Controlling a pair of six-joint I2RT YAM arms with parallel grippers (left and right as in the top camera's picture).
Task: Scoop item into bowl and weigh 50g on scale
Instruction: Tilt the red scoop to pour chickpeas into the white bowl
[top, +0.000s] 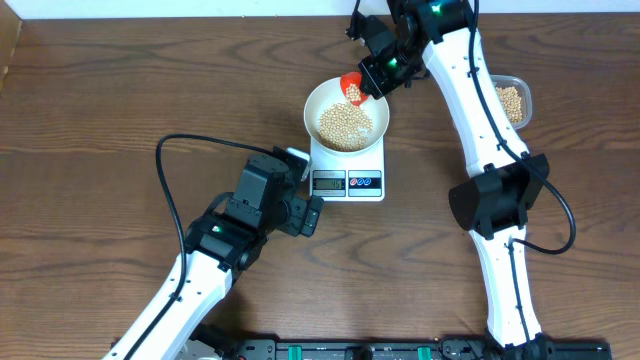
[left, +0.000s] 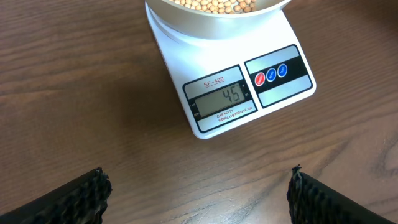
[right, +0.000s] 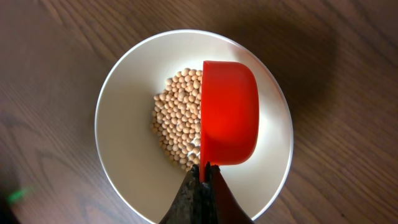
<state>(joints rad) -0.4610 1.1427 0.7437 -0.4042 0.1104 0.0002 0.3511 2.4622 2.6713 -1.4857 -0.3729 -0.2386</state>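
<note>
The white bowl (top: 322, 100) stands on the white scale (top: 347, 182) and holds a heap of beige beans (top: 344, 124). In the left wrist view the scale (left: 236, 93) reads 45. My right gripper (top: 372, 82) is shut on the handle of a red scoop (top: 352, 88), held with beans in it above the bowl. In the right wrist view the scoop (right: 229, 112) shows its outside over the beans (right: 177, 121) in the bowl (right: 124, 143), gripped at my right gripper (right: 205, 177). My left gripper (top: 313, 215) is open and empty just left of the scale's front; its fingers frame bare table (left: 199, 193).
A clear plastic tub (top: 512, 100) with more beans stands at the right, behind my right arm. Black cables (top: 568, 215) loop over the wooden table near the left arm (top: 165, 180) and beside the right arm.
</note>
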